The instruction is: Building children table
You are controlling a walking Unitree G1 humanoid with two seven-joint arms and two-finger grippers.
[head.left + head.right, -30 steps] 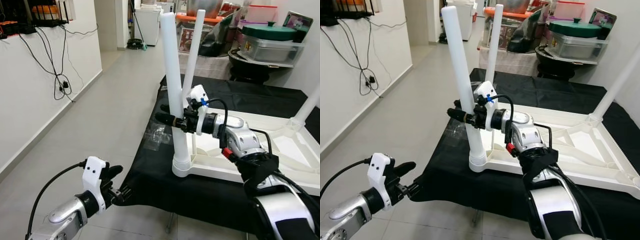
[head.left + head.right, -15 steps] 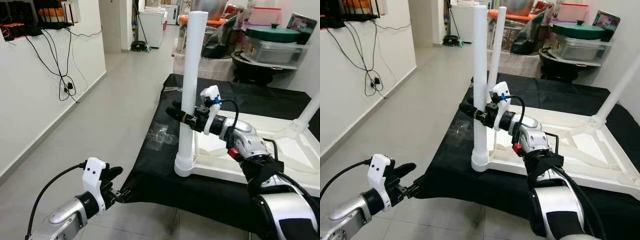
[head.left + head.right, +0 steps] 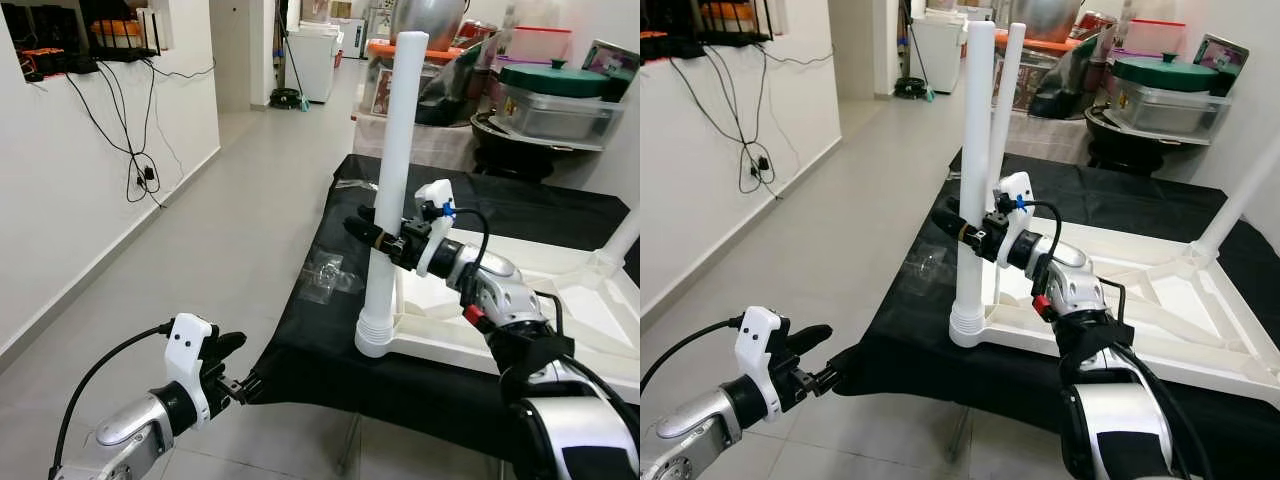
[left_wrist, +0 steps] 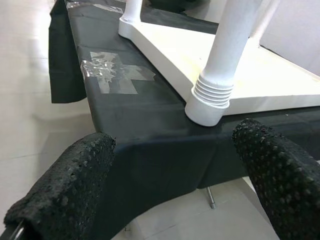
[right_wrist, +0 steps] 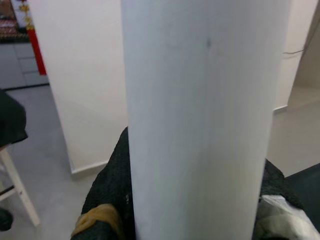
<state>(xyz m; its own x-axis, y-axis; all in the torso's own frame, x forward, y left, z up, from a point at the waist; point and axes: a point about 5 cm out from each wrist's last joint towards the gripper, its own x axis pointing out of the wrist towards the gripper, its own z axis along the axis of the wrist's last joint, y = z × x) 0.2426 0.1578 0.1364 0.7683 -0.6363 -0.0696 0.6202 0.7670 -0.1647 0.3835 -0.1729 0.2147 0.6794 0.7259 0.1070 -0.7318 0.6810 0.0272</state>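
Leg-fitting step: right gripper jaws clamp the white leg upright in the upturned tabletop corner socket; next, press it home; left gripper idles, jaws wide

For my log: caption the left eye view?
Right gripper grips white table leg standing in upturned tabletop.

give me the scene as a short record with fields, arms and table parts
right gripper: shut on the near table leg, about halfway up
near table leg: upright, ribbed base seated in the corner of the tabletop
tabletop: white, upside down on a black cloth
other legs: one behind the near leg, one at the far right corner
left gripper: open, low beside the cloth's front edge, holding nothing
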